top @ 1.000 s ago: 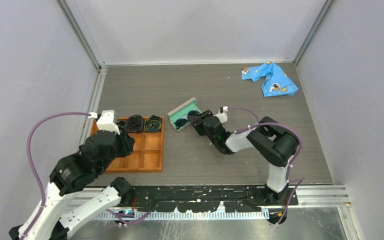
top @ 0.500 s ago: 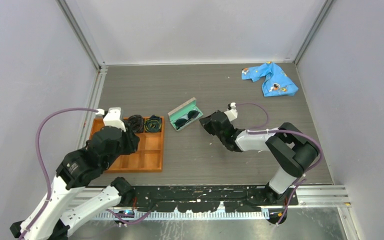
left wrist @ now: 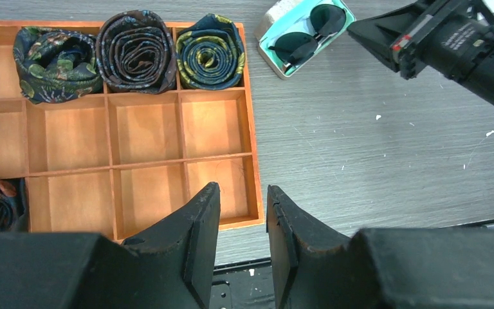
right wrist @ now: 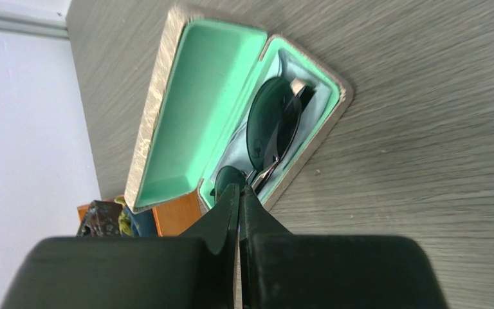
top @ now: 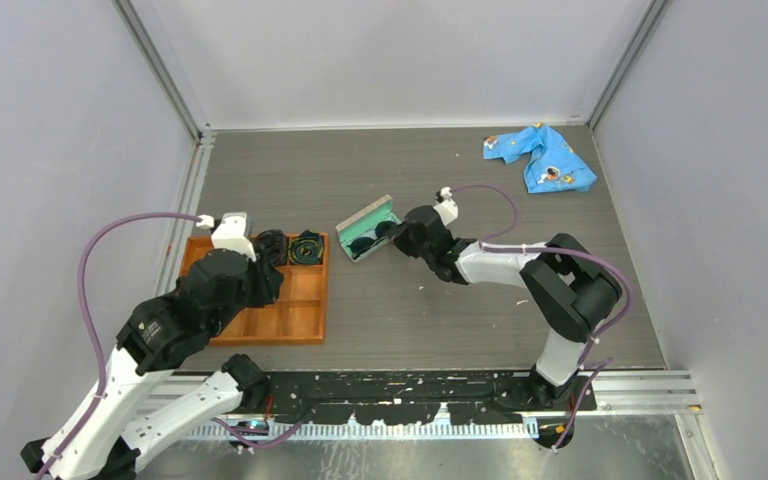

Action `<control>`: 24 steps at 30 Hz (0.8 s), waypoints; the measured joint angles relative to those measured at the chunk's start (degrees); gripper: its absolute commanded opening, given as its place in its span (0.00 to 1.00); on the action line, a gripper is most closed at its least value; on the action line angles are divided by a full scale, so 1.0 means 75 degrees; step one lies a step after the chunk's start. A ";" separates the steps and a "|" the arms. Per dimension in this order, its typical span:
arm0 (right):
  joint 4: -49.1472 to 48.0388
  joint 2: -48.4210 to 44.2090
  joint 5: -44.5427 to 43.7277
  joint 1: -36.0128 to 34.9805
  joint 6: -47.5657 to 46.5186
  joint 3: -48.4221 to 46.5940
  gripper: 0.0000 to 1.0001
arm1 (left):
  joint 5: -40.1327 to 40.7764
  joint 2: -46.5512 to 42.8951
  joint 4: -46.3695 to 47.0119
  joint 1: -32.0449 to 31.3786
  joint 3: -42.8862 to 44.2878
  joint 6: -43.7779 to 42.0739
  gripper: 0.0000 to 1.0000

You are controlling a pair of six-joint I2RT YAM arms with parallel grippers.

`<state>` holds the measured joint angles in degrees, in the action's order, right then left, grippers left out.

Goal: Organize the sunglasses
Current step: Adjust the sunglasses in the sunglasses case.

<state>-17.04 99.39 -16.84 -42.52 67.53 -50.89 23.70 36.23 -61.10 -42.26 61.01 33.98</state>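
Fingers of the left arm (left wrist: 201, 225) are hanging over the near edge of the orange tray (left wrist: 249, 135), slightly apart, with a narrow gap between them and nothing in it. The tray is sitting on the left side of the grey table (top: 410, 310), divided into small square compartments. Three dark rolled bundles (left wrist: 210, 51) are sitting side by side in its far row, and another is peeking in at the near left corner of the left wrist view.

Further in, toward the middle of the table, the fingers of the right arm (right wrist: 224, 215) are reaching in from the right, pressed together with only a hairline between them and nothing visibly gripped. Their tips are pointing at the near end of the open case (right wrist: 167, 96), right by the closer lens; whether they are touching it I cannot tell.

The sunglasses (right wrist: 271, 129) are lying inside the teal-lined bottom half of that case, dark lenses facing up, with the lid swung open on the far side. The case is resting on the table just beyond the tray's far right corner, apart from it.

Way back in the far right corner a crumpled blue cloth (top: 540, 155) is lying by itself
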 measured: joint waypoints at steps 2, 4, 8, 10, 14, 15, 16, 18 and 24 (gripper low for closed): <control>0.0003 0.0224 0.0090 -0.0087 -0.0003 -0.0131 0.01 | -0.0029 0.0003 0.0000 0.0000 0.0000 0.0000 0.35; 0.0020 0.0484 0.0201 -0.0187 -0.0009 -0.0268 0.02 | -0.0050 0.0012 0.0000 0.0000 0.0000 0.0000 0.35; 0.0099 0.0854 0.0300 -0.0289 -0.0009 -0.0455 0.01 | -0.0050 0.0032 0.0000 0.0000 0.0000 0.0000 0.35; 0.0125 0.0979 0.0306 -0.0286 -0.0015 -0.0530 0.01 | -0.0050 0.0035 0.0000 0.0000 0.0000 0.0000 0.35; 0.0192 0.1014 0.0265 -0.0277 -0.0032 -0.0568 0.01 | -0.0050 0.0035 0.0000 0.0000 0.0000 0.0003 0.35; 0.0230 0.1014 0.0251 -0.0265 -0.0047 -0.0589 0.01 | -0.0050 0.0035 0.0000 0.0000 0.0000 0.0003 0.35; 0.0248 0.1014 0.0245 -0.0262 -0.0055 -0.0603 0.01 | -0.0052 0.0035 0.0000 0.0000 0.0000 0.0003 0.35; 0.0286 0.1020 0.0239 -0.0221 -0.0067 -0.0647 0.01 | -0.0055 0.0035 0.0000 0.0000 0.0000 0.0003 0.35; 0.0271 0.1134 0.0271 -0.0166 -0.0082 -0.0691 0.01 | -0.0111 0.0087 0.0003 0.0000 0.0000 0.0003 0.35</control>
<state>-15.00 107.90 -14.81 -43.77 66.92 -56.07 22.87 36.88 -61.08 -42.26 61.01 34.00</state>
